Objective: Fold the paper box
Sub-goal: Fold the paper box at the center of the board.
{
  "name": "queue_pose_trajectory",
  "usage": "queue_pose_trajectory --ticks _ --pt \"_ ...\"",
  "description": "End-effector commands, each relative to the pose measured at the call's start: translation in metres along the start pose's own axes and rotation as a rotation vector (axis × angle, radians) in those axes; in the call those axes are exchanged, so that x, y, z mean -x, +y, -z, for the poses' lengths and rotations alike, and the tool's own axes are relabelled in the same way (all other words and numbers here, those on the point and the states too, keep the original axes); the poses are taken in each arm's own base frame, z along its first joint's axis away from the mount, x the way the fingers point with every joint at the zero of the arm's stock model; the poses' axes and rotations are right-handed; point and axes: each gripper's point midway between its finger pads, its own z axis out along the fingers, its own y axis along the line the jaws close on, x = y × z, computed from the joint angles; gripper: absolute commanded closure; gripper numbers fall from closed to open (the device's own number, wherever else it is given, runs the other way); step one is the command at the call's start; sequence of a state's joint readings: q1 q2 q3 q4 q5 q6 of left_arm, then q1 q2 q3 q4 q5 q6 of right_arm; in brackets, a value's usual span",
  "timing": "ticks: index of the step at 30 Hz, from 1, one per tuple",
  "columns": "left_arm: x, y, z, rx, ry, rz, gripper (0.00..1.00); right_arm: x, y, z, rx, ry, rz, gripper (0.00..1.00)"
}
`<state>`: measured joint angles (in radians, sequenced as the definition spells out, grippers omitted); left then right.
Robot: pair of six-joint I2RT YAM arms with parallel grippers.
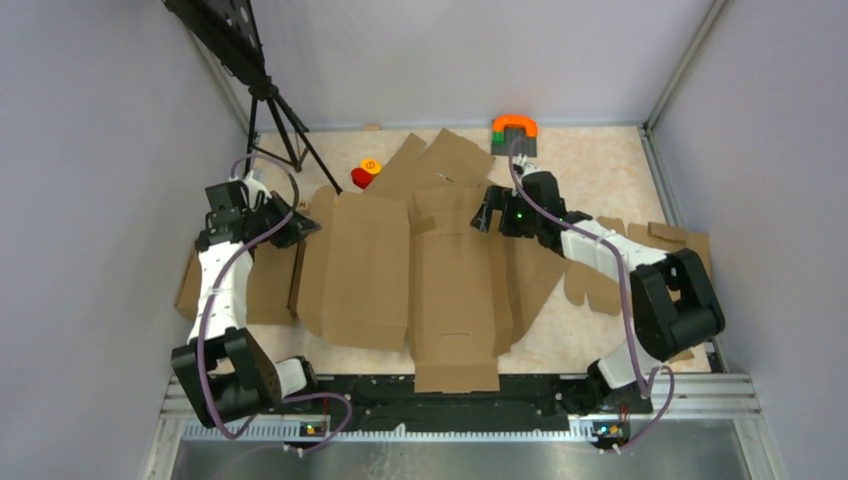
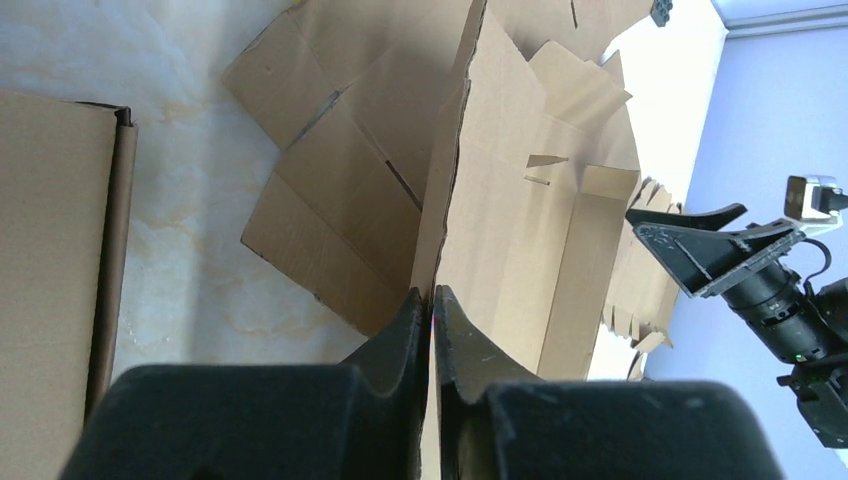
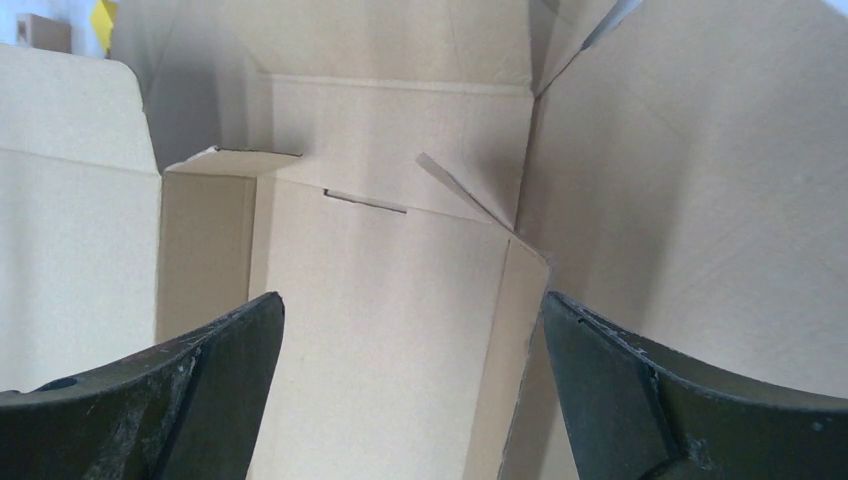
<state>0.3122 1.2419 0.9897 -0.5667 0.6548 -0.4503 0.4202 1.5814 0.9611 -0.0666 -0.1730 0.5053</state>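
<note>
The paper box [image 1: 455, 280] is a large brown die-cut sheet lying mid-table, with its flaps spread out. My left gripper [image 1: 303, 227] is at the box's left edge. In the left wrist view it [image 2: 432, 298] is shut on the edge of a side panel [image 2: 500, 200], which stands raised and is seen edge-on. My right gripper [image 1: 490, 215] hovers over the far right part of the box. In the right wrist view it [image 3: 413, 320] is open and empty, with creased inner panels [image 3: 380, 280] and a slit below it.
A plain cardboard slab [image 1: 262, 285] lies at the left. Torn scraps [image 1: 600, 285] lie at the right, by the right arm. A red and yellow object [image 1: 365, 173] and an orange and green block [image 1: 514, 130] sit at the back. A tripod [image 1: 272, 105] stands back left.
</note>
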Motion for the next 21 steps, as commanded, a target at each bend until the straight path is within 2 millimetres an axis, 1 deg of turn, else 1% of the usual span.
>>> queue_pose_trajectory --ticks 1,3,4,6,8,10,13,14,16,17,18,21 --pt "0.009 -0.008 0.006 -0.036 -0.077 -0.053 0.94 0.043 0.009 0.024 0.083 -0.207 0.011 0.01" --pt "0.009 -0.009 0.008 -0.039 -0.095 -0.061 1.00 0.040 0.008 0.025 0.129 -0.194 -0.037 0.01" --pt "0.009 -0.008 0.008 -0.036 -0.100 -0.062 1.00 0.039 0.006 0.024 0.139 -0.181 -0.056 0.01" --pt "0.008 -0.008 0.009 -0.043 -0.114 -0.063 1.00 0.034 -0.007 0.016 0.092 -0.136 -0.090 0.01" --pt "0.006 -0.009 0.009 -0.059 -0.129 -0.067 1.00 0.034 -0.021 0.015 0.013 -0.138 -0.103 0.01" --pt "0.005 -0.009 0.009 -0.064 -0.138 -0.070 1.00 0.038 -0.025 0.021 -0.012 -0.167 -0.106 0.01" --pt "0.006 -0.007 0.012 -0.050 -0.157 -0.087 1.00 0.049 -0.024 0.035 -0.016 -0.247 -0.100 0.01" --pt "0.006 -0.008 0.014 -0.045 -0.168 -0.095 1.00 0.052 -0.028 0.040 -0.042 -0.277 -0.113 0.01" --pt "0.008 -0.009 0.017 -0.043 -0.191 -0.109 1.00 0.053 -0.042 0.046 -0.117 -0.315 -0.172 0.05" --pt "0.009 -0.010 0.019 -0.043 -0.199 -0.112 1.00 0.050 -0.045 0.046 -0.113 -0.296 -0.155 0.04" --pt "0.009 -0.009 0.019 -0.038 -0.205 -0.109 1.00 0.045 -0.040 0.044 -0.067 -0.255 -0.127 0.05" --pt "0.009 -0.009 0.019 -0.030 -0.204 -0.055 1.00 0.030 -0.034 0.036 0.031 -0.147 -0.145 0.06"
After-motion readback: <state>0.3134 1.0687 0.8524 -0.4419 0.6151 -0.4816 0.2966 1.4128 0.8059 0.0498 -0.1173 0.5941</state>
